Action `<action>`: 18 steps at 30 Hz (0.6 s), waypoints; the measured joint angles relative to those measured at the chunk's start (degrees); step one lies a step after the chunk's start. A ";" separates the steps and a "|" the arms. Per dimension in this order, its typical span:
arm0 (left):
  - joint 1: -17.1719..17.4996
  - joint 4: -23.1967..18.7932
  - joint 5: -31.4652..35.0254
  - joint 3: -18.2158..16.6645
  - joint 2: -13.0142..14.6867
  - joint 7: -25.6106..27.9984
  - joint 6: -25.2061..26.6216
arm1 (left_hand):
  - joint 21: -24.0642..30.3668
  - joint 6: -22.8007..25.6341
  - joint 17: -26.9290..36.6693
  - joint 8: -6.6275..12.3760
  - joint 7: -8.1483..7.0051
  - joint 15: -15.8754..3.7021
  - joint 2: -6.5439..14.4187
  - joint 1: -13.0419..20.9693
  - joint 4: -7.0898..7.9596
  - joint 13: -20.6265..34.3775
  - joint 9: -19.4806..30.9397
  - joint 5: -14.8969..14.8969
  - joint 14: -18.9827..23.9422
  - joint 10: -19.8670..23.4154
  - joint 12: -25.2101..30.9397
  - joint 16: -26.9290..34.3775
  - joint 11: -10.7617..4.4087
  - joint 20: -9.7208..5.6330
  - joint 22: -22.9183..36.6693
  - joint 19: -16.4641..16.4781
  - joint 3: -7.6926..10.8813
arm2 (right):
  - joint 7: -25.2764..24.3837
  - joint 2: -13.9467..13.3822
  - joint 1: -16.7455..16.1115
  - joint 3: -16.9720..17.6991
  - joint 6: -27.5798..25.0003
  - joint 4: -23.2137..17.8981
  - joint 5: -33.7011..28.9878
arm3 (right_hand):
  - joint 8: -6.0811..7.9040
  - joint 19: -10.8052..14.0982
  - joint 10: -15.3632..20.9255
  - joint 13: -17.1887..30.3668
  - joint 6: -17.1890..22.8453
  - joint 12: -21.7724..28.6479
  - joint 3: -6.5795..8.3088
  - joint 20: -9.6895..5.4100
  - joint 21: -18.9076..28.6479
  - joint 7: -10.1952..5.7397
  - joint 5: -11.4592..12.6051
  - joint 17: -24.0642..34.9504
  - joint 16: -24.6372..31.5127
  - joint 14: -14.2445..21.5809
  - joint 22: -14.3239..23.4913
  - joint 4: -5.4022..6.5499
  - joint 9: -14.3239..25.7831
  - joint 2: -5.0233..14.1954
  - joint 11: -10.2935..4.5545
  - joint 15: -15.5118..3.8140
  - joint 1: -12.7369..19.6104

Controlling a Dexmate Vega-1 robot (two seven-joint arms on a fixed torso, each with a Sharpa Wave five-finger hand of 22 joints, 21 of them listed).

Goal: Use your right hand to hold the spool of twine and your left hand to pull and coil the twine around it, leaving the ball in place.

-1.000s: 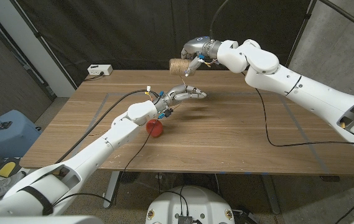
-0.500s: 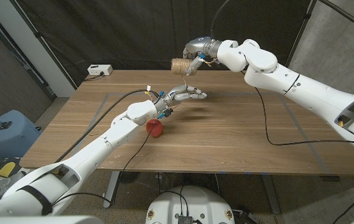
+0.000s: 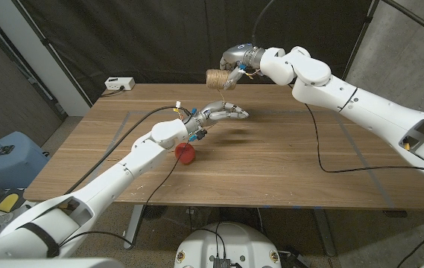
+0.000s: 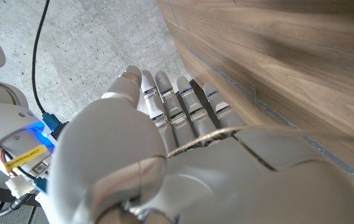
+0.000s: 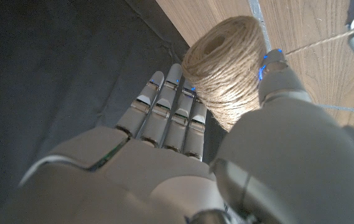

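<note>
Table (image 3: 286, 160): wooden, bearing a red ball (image 3: 185, 152) near centre, close beside the left forearm. Right hand (image 3: 235, 65): raised over the 12 o'clock edge, thumb and fingers clamped on the spool (image 3: 212, 77), a strand (image 3: 223, 95) running down to the left hand (image 3: 223, 114), fingers together with twine across its palm. Advice, as judgement: keep the strand taut, circle the spool evenly, and pass clear of the ball.

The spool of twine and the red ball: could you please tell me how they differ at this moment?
The spool of twine is tan and cylindrical, wound with rough fibre; the red ball is round and smooth. The spool is held above the table's far edge by the right robot hand; the ball rests on the table beside the left arm, untouched. Both are small.
</note>
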 measured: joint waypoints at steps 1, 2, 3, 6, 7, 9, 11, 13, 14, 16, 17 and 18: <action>0.02 -0.06 -0.03 0.00 0.02 0.00 0.02 | 0.00 0.00 -0.04 0.00 0.00 -0.09 0.00 0.00 0.00 0.05 0.00 0.00 0.30 0.00 0.00 0.00 0.00 0.00 0.00 0.00 0.00 | -0.04 0.06 0.06 -0.04 0.00 0.19 0.00 | 0.00 0.00 0.00 0.00 0.00 0.00 0.00 0.00 0.00 0.00 0.00 0.00 0.00 0.00 0.00 0.00 0.00 0.00 0.00 0.00 0.00; 0.09 -0.34 -0.11 -0.02 0.12 -0.05 0.08 | 0.00 0.00 -0.09 0.00 0.00 -0.10 0.00 0.00 0.00 0.05 0.00 0.00 0.28 0.01 0.00 0.00 0.02 0.00 0.00 0.00 0.00 | -0.05 0.09 0.09 -0.06 0.00 0.30 0.00 | 0.00 0.00 0.00 0.00 0.00 0.00 0.00 0.00 0.00 0.00 0.00 0.00 0.00 0.00 0.00 0.00 0.00 0.00 0.00 0.00 0.00; 0.14 -0.51 -0.13 -0.04 0.20 -0.06 0.13 | 0.00 0.00 -0.14 0.00 0.00 -0.10 0.00 0.00 0.00 0.05 0.00 0.00 0.28 0.21 0.00 0.00 0.21 0.00 0.00 0.00 0.00 | -0.07 0.13 0.14 -0.08 0.01 0.43 0.00 | 0.00 0.00 0.00 0.00 0.00 0.00 0.00 0.00 0.00 0.00 0.00 0.00 0.00 0.00 0.00 0.00 0.00 -0.01 0.00 0.00 0.01; 0.24 -1.01 -0.19 -0.15 0.45 -0.13 0.23 | 0.00 0.00 -0.16 0.00 0.00 -0.10 0.12 0.12 0.00 0.05 0.00 0.00 0.28 0.31 0.00 0.00 0.31 0.00 0.14 0.00 0.00 | -0.14 0.26 0.27 -0.17 0.00 0.94 0.00 | 0.00 0.00 0.00 0.01 0.00 -0.02 0.00 0.00 0.00 -0.01 0.00 0.00 0.00 0.00 0.00 0.00 0.00 -0.07 0.00 0.00 0.07; 0.27 -1.30 -0.20 -0.21 0.58 -0.15 0.27 | 0.00 0.01 -0.16 0.00 -0.02 -0.10 0.25 0.26 0.00 0.04 0.00 0.00 0.28 0.31 0.00 0.00 0.31 0.00 0.26 0.00 0.00 | -0.16 0.30 0.30 -0.20 0.01 1.07 0.00 | 0.00 0.00 0.00 0.01 0.00 -0.03 0.00 0.00 0.00 -0.01 0.00 0.00 0.00 0.06 0.00 0.00 0.00 -0.07 0.00 0.01 0.07; 0.29 -1.60 -0.31 -0.28 0.71 -0.18 0.39 | 0.00 0.50 -0.16 0.00 -0.09 -0.10 0.30 0.30 0.00 0.27 0.00 0.00 0.28 0.32 0.00 0.00 0.30 0.00 0.30 0.00 0.00 | -0.21 0.33 0.34 -0.23 0.00 1.22 0.00 | 0.00 0.00 0.00 0.01 -0.01 -0.03 0.00 0.00 0.00 -0.01 0.00 0.00 0.00 0.29 0.00 0.00 0.00 -0.08 0.00 -0.08 0.08; 0.34 -2.10 -0.40 -0.39 0.89 -0.21 0.54 | 0.11 0.50 -0.16 0.00 -0.09 -0.11 0.30 0.30 0.00 0.32 0.00 0.00 0.29 0.64 0.00 0.00 -0.01 -0.22 0.30 0.22 0.00 | -0.31 0.38 0.38 -0.35 0.01 1.47 0.00 | 0.00 0.00 0.00 -0.02 -0.01 -0.04 0.00 0.00 0.00 -0.01 0.00 0.00 0.00 0.29 0.00 0.00 0.00 -0.08 0.00 -0.08 0.08; 0.36 -2.62 -0.44 -0.49 1.08 -0.21 0.79 | 0.32 1.13 -0.16 0.39 -0.08 -0.31 0.30 0.30 0.00 0.32 0.00 0.00 0.91 0.75 0.00 0.00 -0.12 -0.09 0.30 0.53 0.01 | -0.45 0.41 0.44 -0.45 0.01 1.63 -0.04 | -0.01 0.12 0.00 -0.12 0.02 -0.04 0.00 -0.12 0.00 0.02 -0.01 -0.01 0.00 0.29 0.00 0.00 0.00 -0.15 0.00 -0.08 0.15; 0.37 -2.86 -0.46 -0.52 1.18 -0.21 0.93 | 0.32 1.25 -0.16 0.46 0.02 -0.42 0.30 0.30 0.00 0.46 0.00 0.00 1.29 1.17 0.34 0.00 -0.08 0.00 0.30 0.62 0.01 | -0.50 0.43 0.47 -0.51 0.00 1.69 -0.10 | -0.01 0.22 0.00 -0.15 0.13 -0.04 0.00 -0.22 0.00 0.13 -0.01 -0.01 0.00 0.49 0.00 0.00 0.00 -0.15 0.00 0.09 0.16; 0.38 -3.22 -0.47 -0.59 1.34 -0.21 1.11 | 0.32 1.59 -0.16 0.46 -0.15 -0.40 0.53 0.53 0.00 0.58 0.00 0.00 1.41 1.34 0.45 0.00 -0.10 -0.21 0.30 0.83 0.01 | -0.58 0.46 0.49 -0.60 0.01 1.78 -0.22 | -0.02 0.32 0.01 -0.26 0.22 -0.05 0.00 -0.31 0.00 0.22 -0.01 0.23 0.00 0.72 0.00 0.00 0.00 -0.16 -0.01 -0.10 0.16; 0.38 -3.53 -0.47 -0.68 1.48 -0.21 1.24 | 0.32 1.65 -0.16 0.46 -0.19 -0.40 0.53 0.53 0.00 0.58 0.00 0.00 1.41 1.34 0.45 0.00 -0.10 -0.22 0.30 0.84 0.01 | -0.61 0.49 0.50 -0.66 0.01 1.85 -0.30 | -0.02 0.32 0.01 -0.26 0.22 -0.05 -0.02 -0.31 0.00 0.22 -0.01 0.26 0.00 0.80 0.00 -0.01 0.00 -0.16 -0.01 -0.17 0.16; 0.39 -3.62 -0.48 -0.70 1.52 -0.21 1.31 | 0.32 1.65 -0.16 0.46 -0.19 -0.40 0.53 0.53 0.00 0.58 -0.01 0.00 1.41 1.34 0.45 0.00 -0.10 -0.22 0.30 0.84 0.01 | -0.62 0.51 0.51 -0.69 0.01 1.89 -0.34 | -0.01 0.32 0.22 -0.26 0.23 -0.07 -0.08 -0.31 0.00 0.22 -0.01 0.26 0.00 0.81 0.00 -0.08 0.00 -0.17 0.20 -0.18 0.17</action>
